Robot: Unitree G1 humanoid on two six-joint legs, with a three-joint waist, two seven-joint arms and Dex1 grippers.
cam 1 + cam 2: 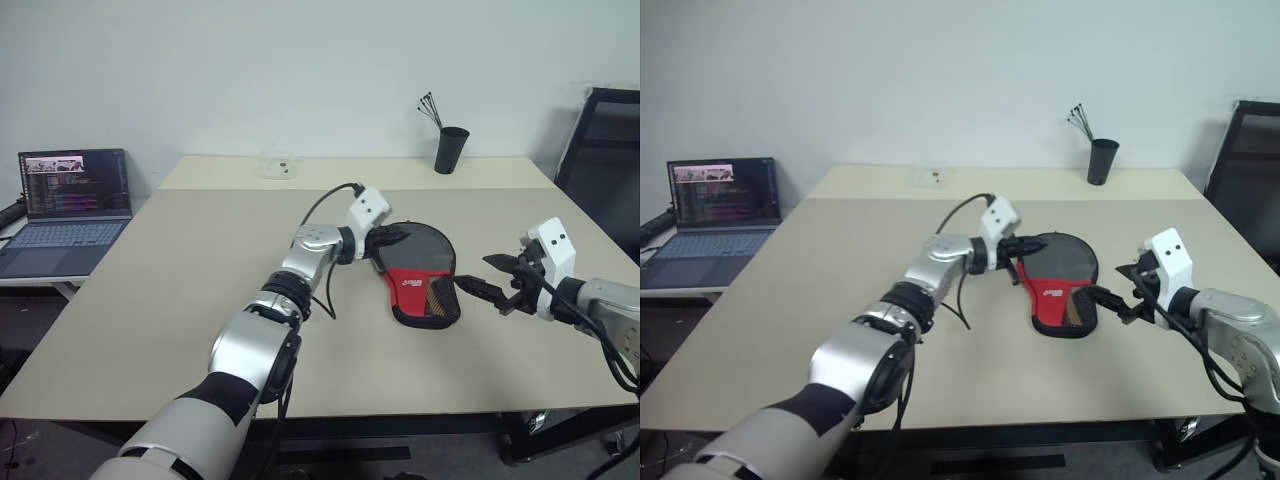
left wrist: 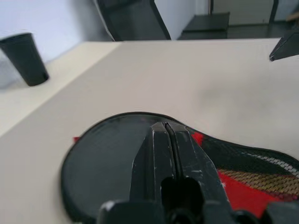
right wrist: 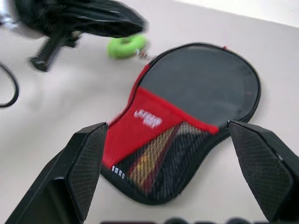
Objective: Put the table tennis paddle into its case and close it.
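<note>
Left gripper (image 1: 392,239): fingers pressed together, at the case's (image 1: 420,270) round end.
Right gripper (image 1: 487,279): fingers spread, empty, beside handle end.
Table (image 1: 200,300): bare around.

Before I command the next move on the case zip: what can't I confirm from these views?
- Zip: whether the case is fully closed; too small in head views, blurred in right wrist view.
- Green tag: whether the left gripper holds it; blurred.
- Paddle: only its handle shows through the mesh.

Silver/black arms w/ white wrist blocks, black cables, mesh-textured black jaws.
</note>
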